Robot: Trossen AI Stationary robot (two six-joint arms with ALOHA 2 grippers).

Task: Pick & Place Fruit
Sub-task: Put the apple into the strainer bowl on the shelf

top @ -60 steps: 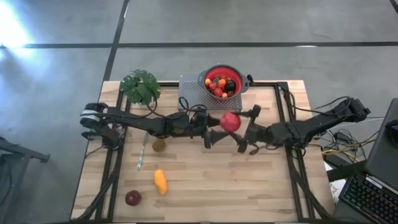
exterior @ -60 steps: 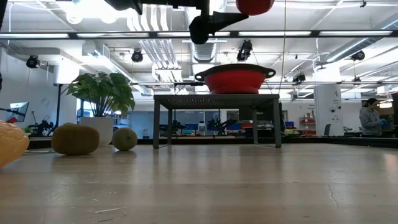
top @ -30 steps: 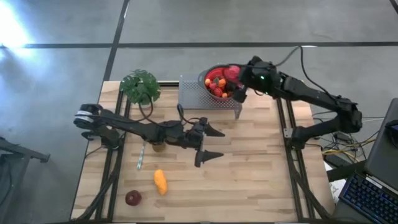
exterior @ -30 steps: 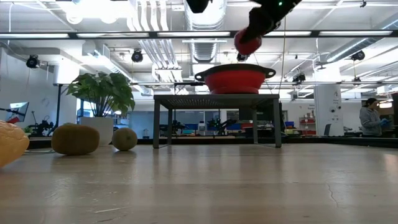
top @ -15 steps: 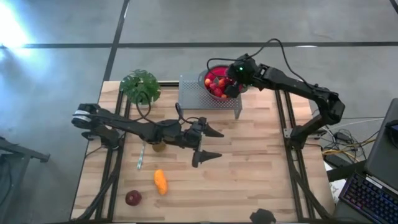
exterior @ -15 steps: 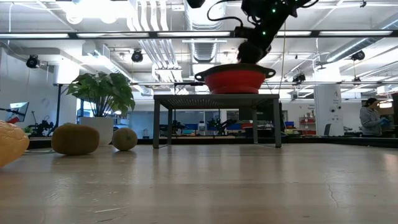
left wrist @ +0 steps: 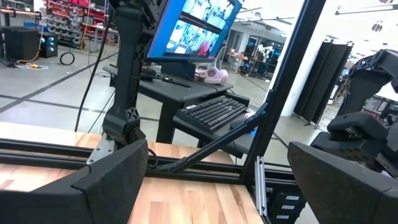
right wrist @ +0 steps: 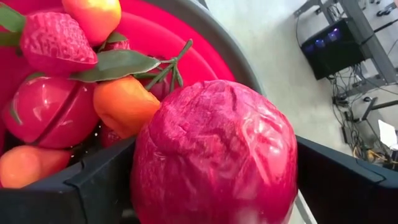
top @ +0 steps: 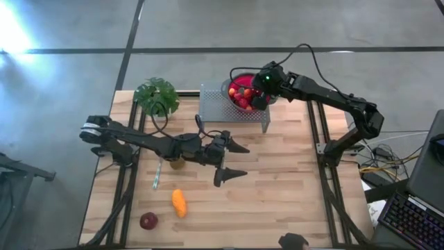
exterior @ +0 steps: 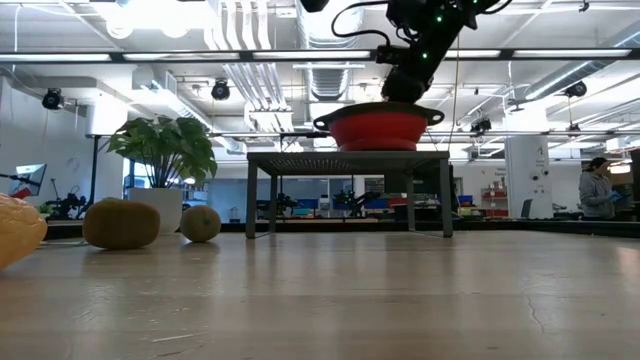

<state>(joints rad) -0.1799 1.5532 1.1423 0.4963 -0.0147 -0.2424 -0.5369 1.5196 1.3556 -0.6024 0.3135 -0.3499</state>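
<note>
My right gripper (top: 258, 97) hangs over the red colander bowl (top: 239, 78), shut on a red round fruit (right wrist: 214, 155). Under it lie strawberries, orange bits and other red fruits (right wrist: 59, 118). The bowl stands on a grey perforated stand (top: 222, 105). My left gripper (top: 234, 161) hovers open over the table's middle, touching nothing. On the table lie a kiwi (top: 177, 164), partly under the left arm, a long orange piece (top: 179, 203) and a dark-red round fruit (top: 148, 221). The low view shows two kiwis (exterior: 121, 223). My right gripper pinches the red round fruit between its two fingers, one finger (right wrist: 93, 186) on the fruit's side (right wrist: 149, 180), the other on the opposite side. It comes from above, slanting in from the table's right. The fruit hangs just over the heap in the bowl; whether it rests there, I cannot tell.
A leafy potted plant (top: 157, 96) stands at the far left corner. A slim green-and-white utensil (top: 158, 173) lies near the kiwi. Black frame rails (top: 132, 187) run along both table sides. A person (exterior: 597, 190) stands far off in the room.
My right gripper, still shut on the red fruit, has moved from over the table's middle to above the colander and come down a little, so the fruit has sunk behind the bowl's rim in the low view.
</note>
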